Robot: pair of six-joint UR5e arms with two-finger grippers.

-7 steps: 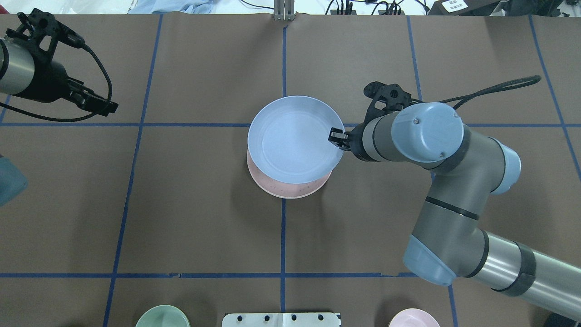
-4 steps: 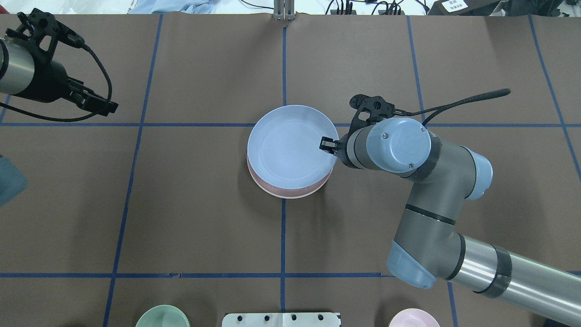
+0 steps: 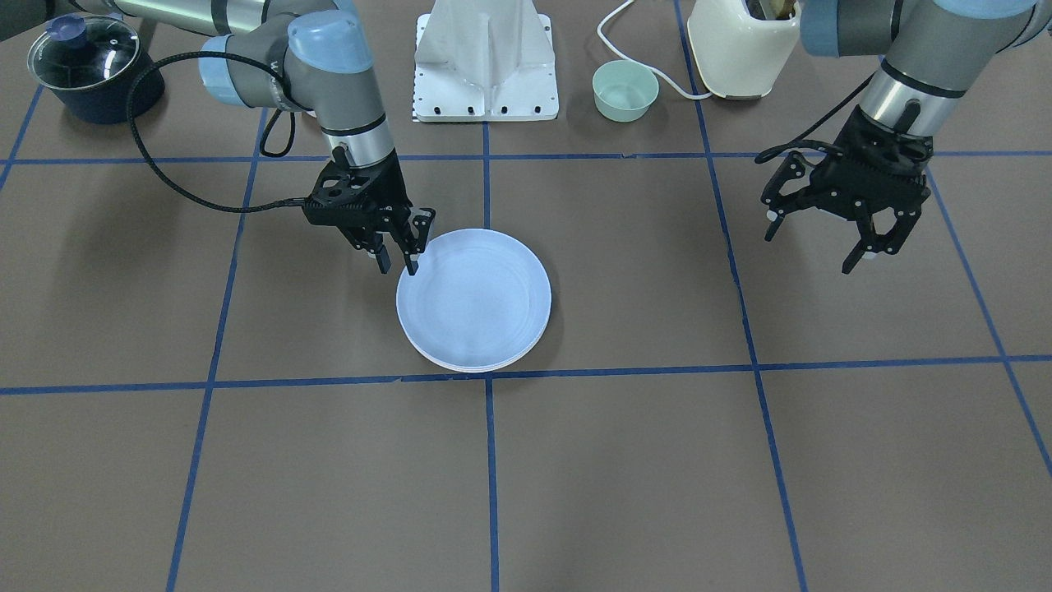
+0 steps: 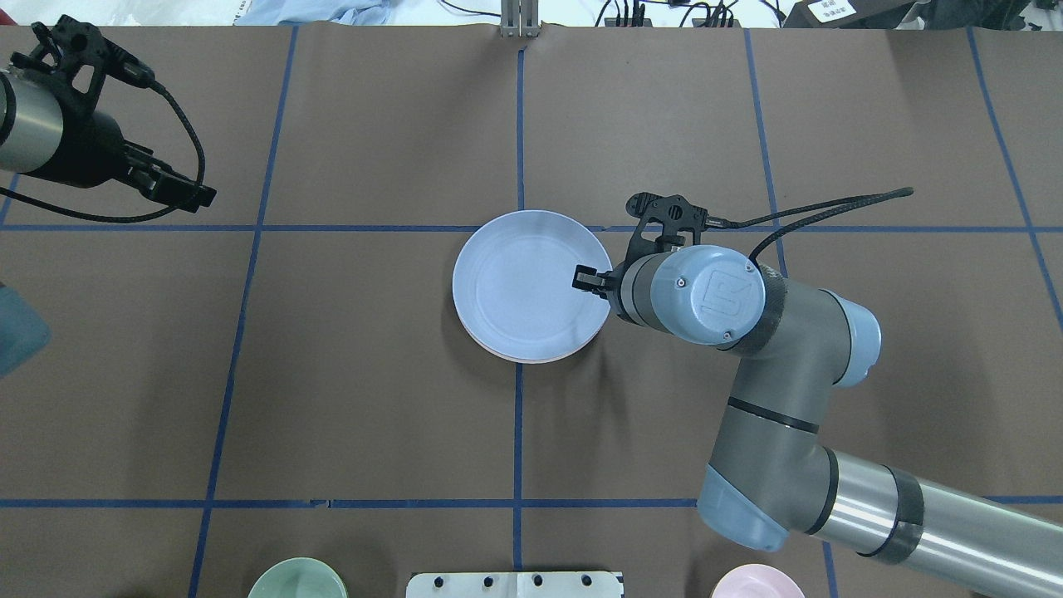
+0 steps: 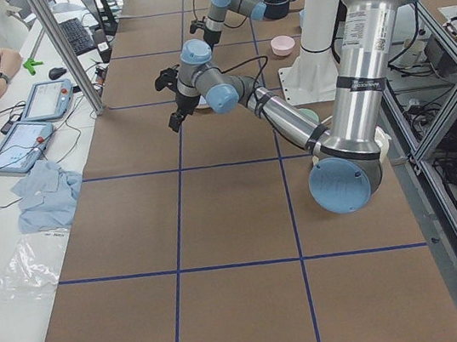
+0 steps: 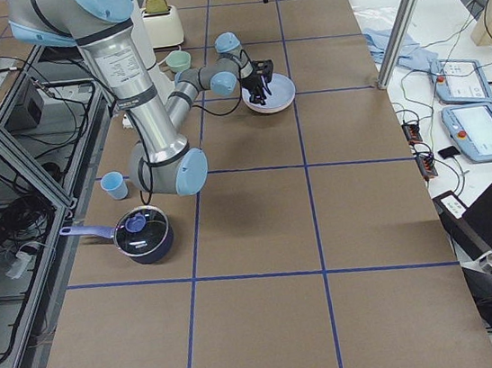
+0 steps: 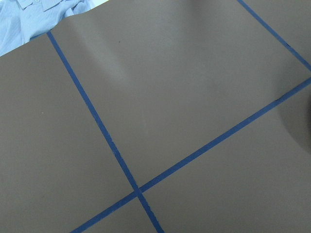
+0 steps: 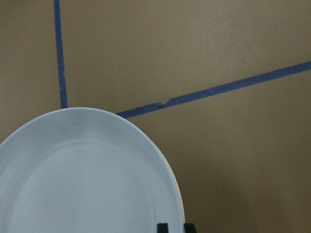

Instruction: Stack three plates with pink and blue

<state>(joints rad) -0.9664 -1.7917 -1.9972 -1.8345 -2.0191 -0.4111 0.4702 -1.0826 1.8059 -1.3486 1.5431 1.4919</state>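
The light blue plate (image 4: 523,286) lies on top of a stack at the table's middle, also in the front view (image 3: 474,300) and the right wrist view (image 8: 82,179). Only a thin pale pink edge of the pink plate (image 4: 540,359) shows under it. I cannot make out the cream plate. My right gripper (image 4: 581,278) sits at the blue plate's right rim, its jaws opening to release the rim. My left gripper (image 3: 809,249) hangs open and empty above the table's far left (image 4: 199,198).
A mint green bowl (image 4: 297,579) and a small pink bowl (image 4: 757,581) stand at the near edge beside the white base plate (image 4: 515,584). A lidded dark pot (image 3: 82,66) and a cream appliance (image 3: 740,41) stand near the robot. Blue tape lines cross the brown table.
My right gripper has moved the blue plate down and toward the robot. The plate now covers the pink plate almost fully. The left arm has not moved.
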